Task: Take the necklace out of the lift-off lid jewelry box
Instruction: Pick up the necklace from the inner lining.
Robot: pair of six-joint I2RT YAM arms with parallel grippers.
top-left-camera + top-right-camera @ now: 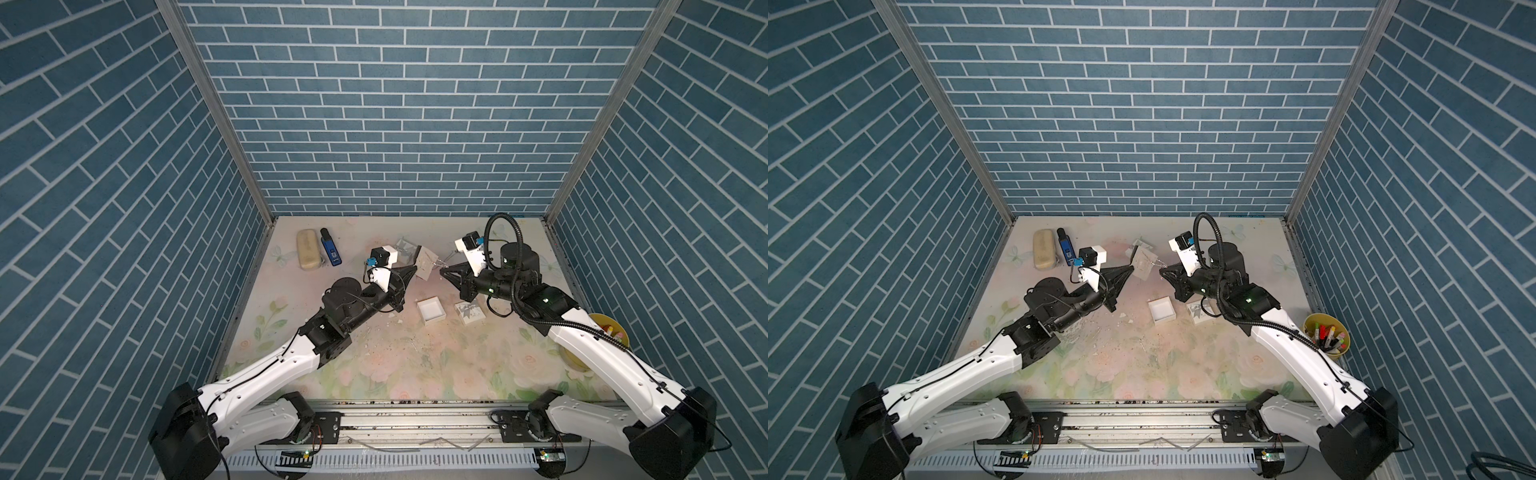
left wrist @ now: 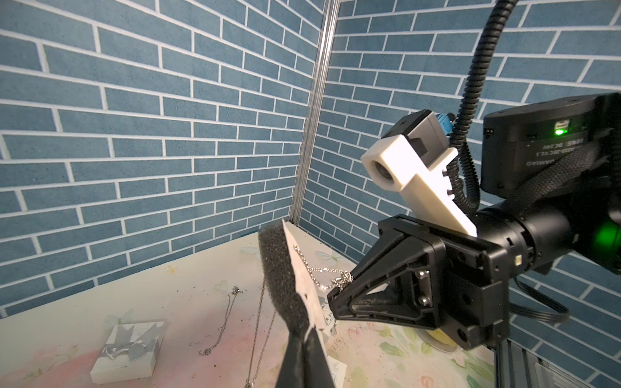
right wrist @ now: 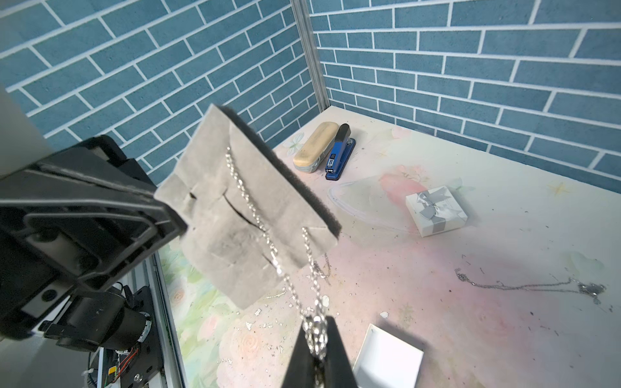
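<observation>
Necklace (image 3: 254, 215) hangs strung across the foam pad (image 3: 215, 174) (held above the bench (image 1: 374, 365)), which the left claw (image 1: 415, 269) pinches; right claw (image 1: 441, 272), at the pad's 3 o'clock, clenches its chain. Open box (image 1: 431, 311) sits at 6 o'clock.

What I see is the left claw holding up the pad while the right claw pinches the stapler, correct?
No: the right gripper pinches the necklace, not the stapler; the right wrist view shows it. The left gripper does hold the pad.

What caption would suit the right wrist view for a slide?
The left gripper holds the foam insert while the right gripper pinches its necklace.
</observation>
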